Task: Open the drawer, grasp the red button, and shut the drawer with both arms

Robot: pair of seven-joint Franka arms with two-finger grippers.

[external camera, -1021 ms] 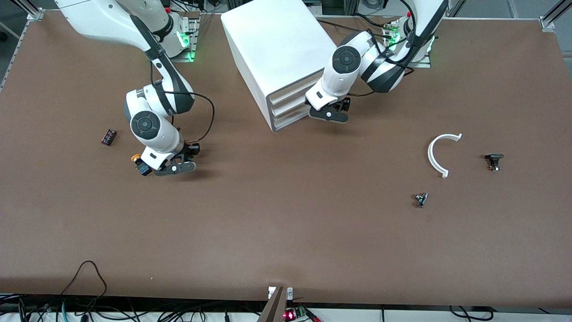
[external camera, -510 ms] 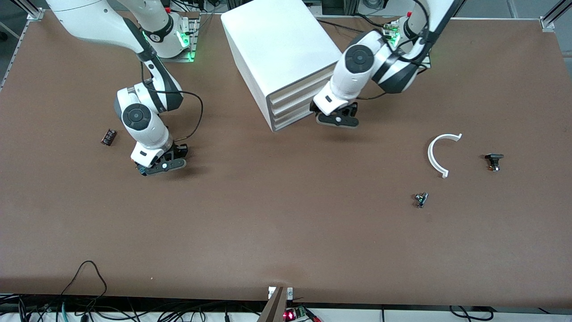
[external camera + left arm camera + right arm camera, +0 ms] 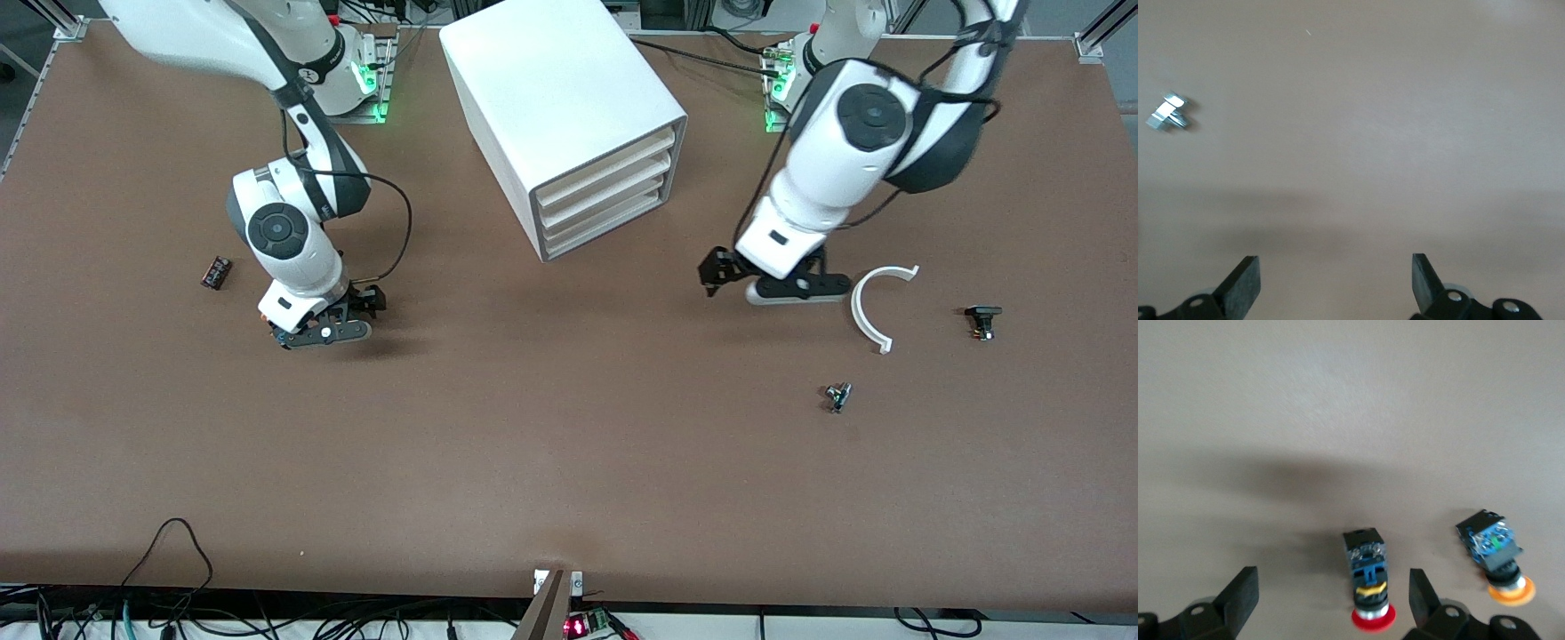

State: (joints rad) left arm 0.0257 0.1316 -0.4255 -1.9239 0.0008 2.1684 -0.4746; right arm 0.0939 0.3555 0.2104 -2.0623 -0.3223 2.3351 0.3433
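Drawers (image 3: 605, 197) all flush in white cabinet (image 3: 556, 93), far middle of worktop (image 3: 533, 444); none pulled out yet. Right hand (image 3: 1331, 600) low over worktop toward right arm's end, fingers spread wide, red-capped button (image 3: 1368, 583) lying on its side between them, not clamped. Orange-capped button (image 3: 1495, 557) just beside it, outside one finger (image 3: 1421, 590). In front view both buttons hidden under right hand (image 3: 320, 331). Left hand (image 3: 1336, 280) over bare worktop near white curved piece (image 3: 876, 307), fingers apart, holding nothing; small metal clip (image 3: 1168, 112) well off to one side. Small dark block (image 3: 216, 272) near right arm, untouched.

Risks, judged:
- Finger nearest orange button could nudge or snag it on closing; wrong button dragged along.
- Red button lies on side with round cap; squeeze off-centre likely to roll or squirt it out.
- Left hand well apart from cabinet; drawer step may lag, leaving nowhere to go with a held button.
- Light cabinet may slide when drawer front is pulled.
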